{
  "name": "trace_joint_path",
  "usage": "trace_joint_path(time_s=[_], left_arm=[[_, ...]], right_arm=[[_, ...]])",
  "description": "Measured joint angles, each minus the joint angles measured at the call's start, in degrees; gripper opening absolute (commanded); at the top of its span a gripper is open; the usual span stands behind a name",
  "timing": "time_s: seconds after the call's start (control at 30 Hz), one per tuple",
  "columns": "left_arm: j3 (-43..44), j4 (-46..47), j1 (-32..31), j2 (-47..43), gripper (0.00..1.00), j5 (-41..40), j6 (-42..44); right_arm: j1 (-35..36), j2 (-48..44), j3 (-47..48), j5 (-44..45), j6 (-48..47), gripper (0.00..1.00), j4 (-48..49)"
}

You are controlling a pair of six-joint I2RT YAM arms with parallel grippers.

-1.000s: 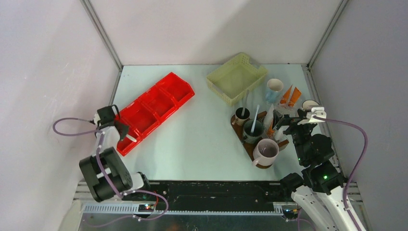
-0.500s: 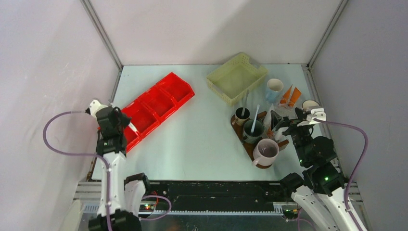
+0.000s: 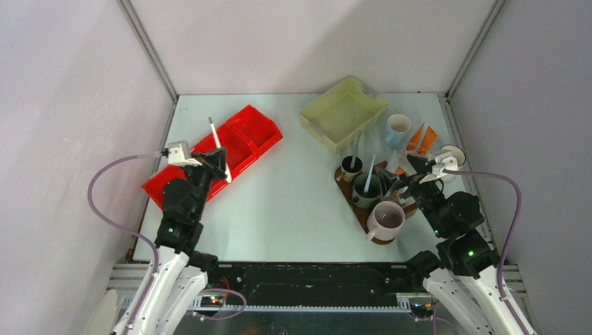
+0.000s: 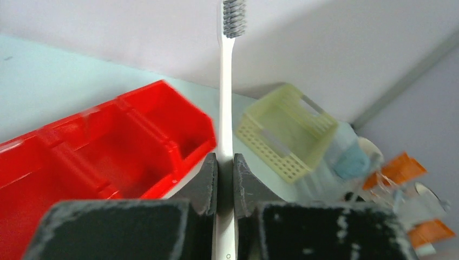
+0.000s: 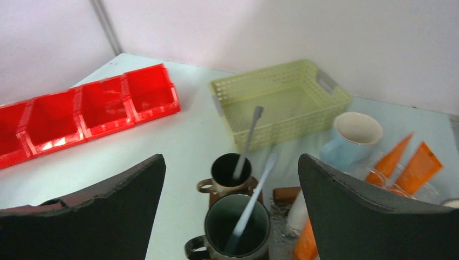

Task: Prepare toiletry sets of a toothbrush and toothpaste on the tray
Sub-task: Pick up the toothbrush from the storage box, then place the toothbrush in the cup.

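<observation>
Pinching a toothbrush point(image 4: 226, 81), the left end effector point(image 4: 224, 162) stood well left of the tray point(image 3: 359, 209); the right end effector point(image 5: 231, 160) hovered spread beside it. The green mug point(image 3: 368, 187) and brown mug point(image 3: 350, 167) on it held brushes; the mauve mug point(image 3: 387, 218) appeared empty.

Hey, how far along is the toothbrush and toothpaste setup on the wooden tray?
Done: on the dark brown oval wooden tray, the small dark brown mug and the dark green mug each hold a toothbrush. In hand: the left gripper is shut on another slim white toothbrush over the red plastic bin; the right gripper hangs open near a small white tube. Left: the mauve-grey mug looks empty.
</observation>
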Motion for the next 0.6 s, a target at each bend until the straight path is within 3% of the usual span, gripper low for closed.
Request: trace_joint_path(time_s=[0.3, 0.6], left_arm=[[-2.05, 19.98, -18.53, 7.23, 0.00, 4.17, 5.53], [1.70, 29.00, -32.83, 20.15, 0.00, 9.14, 9.94]], right_arm=[[0.48, 2.49, 1.33, -13.57, 2.25, 0.89, 3.15], [1.70, 5.97, 1.44, -20.85, 8.61, 0.87, 10.84]])
